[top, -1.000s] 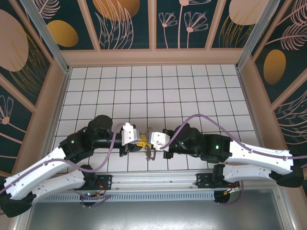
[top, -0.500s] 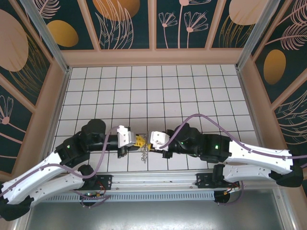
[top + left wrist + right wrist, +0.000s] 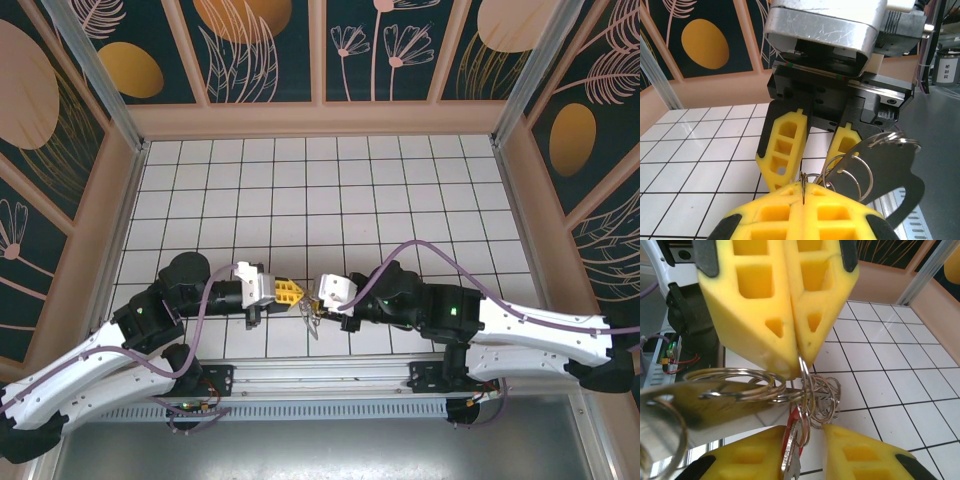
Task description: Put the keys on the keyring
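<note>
Keyring (image 3: 824, 394) wire sits pinched in the left gripper's (image 3: 802, 189) pressed-together fingers. The red-headed key (image 3: 791, 449) hangs just below, long axis vertical, between the right gripper's (image 3: 803, 434) spread jaws, so that arm is nearer.

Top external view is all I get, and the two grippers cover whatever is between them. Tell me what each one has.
Observer: The left gripper is shut, pinching a thin loop of the keyring at its fingertips.
Operator: Now the right one.
Observer: The right gripper is open; its fingers stand either side of the key without clamping it.
Operator: Describe the key.
Observer: Red head up against the keyring's metal cluster, silver blade below it; whether it is threaded on, I cannot tell.
</note>
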Controlling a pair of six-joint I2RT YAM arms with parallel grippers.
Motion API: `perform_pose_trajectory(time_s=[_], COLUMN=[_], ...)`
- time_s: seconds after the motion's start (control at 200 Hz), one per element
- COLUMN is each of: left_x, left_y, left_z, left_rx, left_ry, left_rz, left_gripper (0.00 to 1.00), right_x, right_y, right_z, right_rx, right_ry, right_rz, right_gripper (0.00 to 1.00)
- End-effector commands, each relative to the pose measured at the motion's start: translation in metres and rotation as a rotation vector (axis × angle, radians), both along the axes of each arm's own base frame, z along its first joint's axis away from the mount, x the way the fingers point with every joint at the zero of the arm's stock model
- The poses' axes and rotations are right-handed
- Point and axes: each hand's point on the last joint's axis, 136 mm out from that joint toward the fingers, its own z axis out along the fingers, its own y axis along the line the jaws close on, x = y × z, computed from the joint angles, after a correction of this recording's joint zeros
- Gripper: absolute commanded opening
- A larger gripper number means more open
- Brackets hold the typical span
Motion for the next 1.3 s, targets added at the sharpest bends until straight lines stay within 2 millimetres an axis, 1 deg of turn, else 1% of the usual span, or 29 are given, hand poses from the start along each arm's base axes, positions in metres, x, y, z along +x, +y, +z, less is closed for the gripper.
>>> perform_pose_trajectory(time_s=[0.0,0.13,0.225,0.32,0.43,0.576,0.696,0.836,0.901,0.936,1.016,1.061,1.136,1.216,1.296], left_x=[-0.005,-0.007,-0.009,-0.01,-0.011,-0.008,-0.011,-0.011,-0.01,-0.009,-0.01,-0.01,-0.011,-0.012,-0.013], left_y=[-0.001,0.001,0.005,0.008,0.009,0.013,0.018,0.016,0.013,0.013,0.012,0.011,0.01,0.008,0.007], left_z=[0.014,0.017,0.023,0.03,0.036,0.038,0.044,0.043,0.041,0.041,0.041,0.042,0.041,0.039,0.039], left_rx=[-0.057,-0.071,-0.093,-0.123,-0.161,-0.217,-0.273,-0.271,-0.259,-0.256,-0.249,-0.243,-0.228,-0.218,-0.213], left_ry=[-0.017,-0.023,-0.034,-0.047,-0.047,-0.046,-0.053,-0.053,-0.051,-0.051,-0.056,-0.059,-0.06,-0.058,-0.057], left_rz=[-0.025,-0.026,-0.024,-0.02,-0.014,0.012,0.014,0.01,0.005,0.006,-0.003,-0.007,-0.017,-0.025,-0.034], left_gripper=[0.0,0.0,0.0,0.0,0.0,0.0,0.0,0.0,0.0,0.0,0.0,0.0,0.0,0.0,0.0], right_x=[-0.005,0.0,0.007,0.01,0.004,-0.007,-0.012,-0.022,-0.02,-0.019,-0.015,-0.012,-0.007,-0.007,-0.008], right_y=[0.001,-0.002,-0.007,-0.011,-0.009,-0.001,0.004,0.01,0.008,0.006,-0.001,-0.006,-0.015,-0.022,-0.026], right_z=[0.017,0.014,0.011,0.01,0.009,0.009,0.003,-0.001,0.001,0.002,0.013,0.02,0.03,0.042,0.048], right_rx=[0.084,0.074,0.066,0.064,0.069,0.071,0.052,0.043,0.049,0.055,0.097,0.123,0.169,0.222,0.256], right_ry=[-0.005,-0.008,-0.008,-0.006,-0.012,-0.068,-0.08,-0.094,-0.107,-0.111,-0.117,-0.12,-0.124,-0.123,-0.123], right_rz=[0.024,-0.005,-0.058,-0.081,-0.059,-0.025,-0.007,0.039,0.023,0.011,-0.02,-0.042,-0.08,-0.087,-0.085], right_gripper=[0.19,0.0,0.0,0.0,0.0,0.0,0.0,0.0,0.0,0.06,0.22,0.28,0.34,0.42,0.44])
